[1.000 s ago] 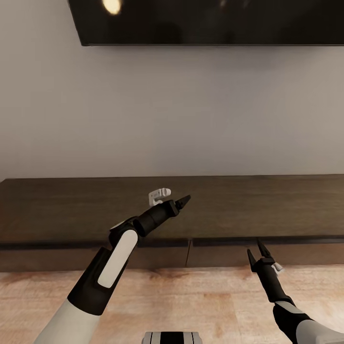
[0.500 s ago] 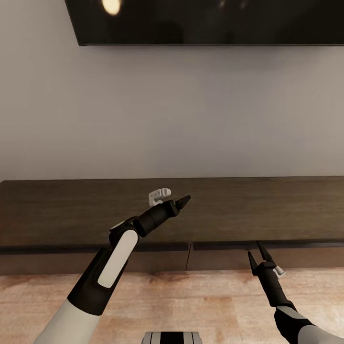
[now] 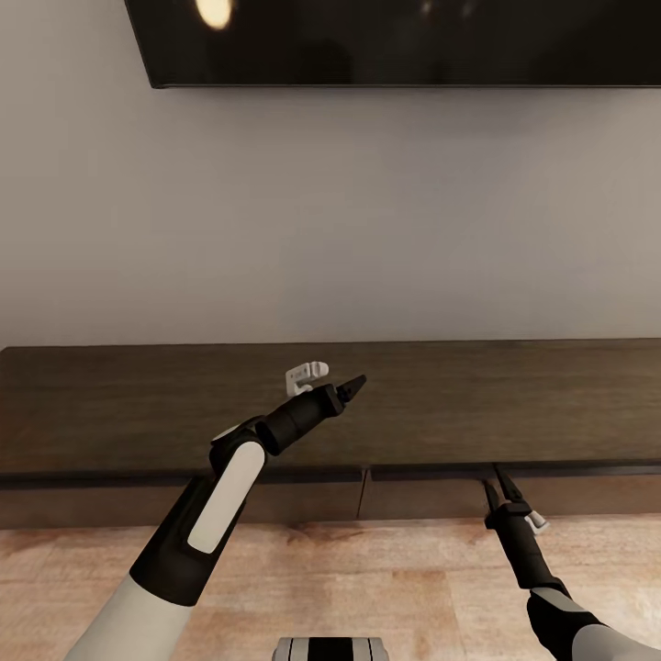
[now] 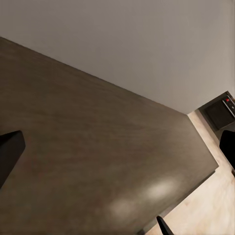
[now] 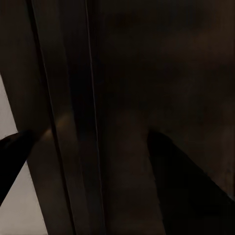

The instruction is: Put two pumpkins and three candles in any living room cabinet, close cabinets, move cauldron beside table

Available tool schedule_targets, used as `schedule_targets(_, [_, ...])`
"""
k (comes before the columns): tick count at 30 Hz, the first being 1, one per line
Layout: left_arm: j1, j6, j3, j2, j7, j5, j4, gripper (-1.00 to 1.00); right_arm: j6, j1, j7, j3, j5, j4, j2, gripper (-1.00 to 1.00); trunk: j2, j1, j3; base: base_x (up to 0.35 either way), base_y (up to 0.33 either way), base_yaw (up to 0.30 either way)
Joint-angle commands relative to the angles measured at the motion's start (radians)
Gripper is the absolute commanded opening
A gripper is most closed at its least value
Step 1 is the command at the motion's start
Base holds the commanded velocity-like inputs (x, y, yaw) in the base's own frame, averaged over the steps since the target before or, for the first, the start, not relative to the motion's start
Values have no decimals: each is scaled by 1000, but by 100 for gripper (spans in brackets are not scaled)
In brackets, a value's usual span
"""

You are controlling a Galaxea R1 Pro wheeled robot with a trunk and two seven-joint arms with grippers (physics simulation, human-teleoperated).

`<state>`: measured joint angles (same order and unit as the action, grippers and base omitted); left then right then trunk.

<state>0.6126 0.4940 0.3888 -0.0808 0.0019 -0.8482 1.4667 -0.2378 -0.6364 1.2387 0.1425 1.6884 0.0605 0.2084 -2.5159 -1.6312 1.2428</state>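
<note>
cabinet [image 3: 441, 404] drawers closed | left gripper [image 3: 353, 386] jaws wide open above its top | right gripper [image 3: 501, 488] jaws narrowly parted at drawer front | TV [image 3: 404, 41] overhead

Cabinet [image 3: 441, 404]: long, low, dark-brown wood console standing on the floor against the grey wall, running the full width of the head view. Top flat, matte with visible grain. Drawer fronts along the front face sit flush, all closed; a vertical seam between two fronts lies near mid-length. In the left wrist view its top [image 4: 88, 147] shows a faint sheen.
</note>
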Motion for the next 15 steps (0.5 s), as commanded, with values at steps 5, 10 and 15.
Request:
schedule_targets(5, [1,4,-1,0,0,-5,0,100,-9,-23,-45,6,10,-2,0,-100,0,0,1,0,0,0])
schedule_targets(10, [1,4,-1,0,0,-5,0,100,-9,-23,-45,6,9,-2,0,-100,0,0,1,0,0,0])
schedule_targets(15, [0,6,-2,0,0,-5,0,100,-9,-23,-45,6,9,-2,0,-100,0,0,1,-14,0,0])
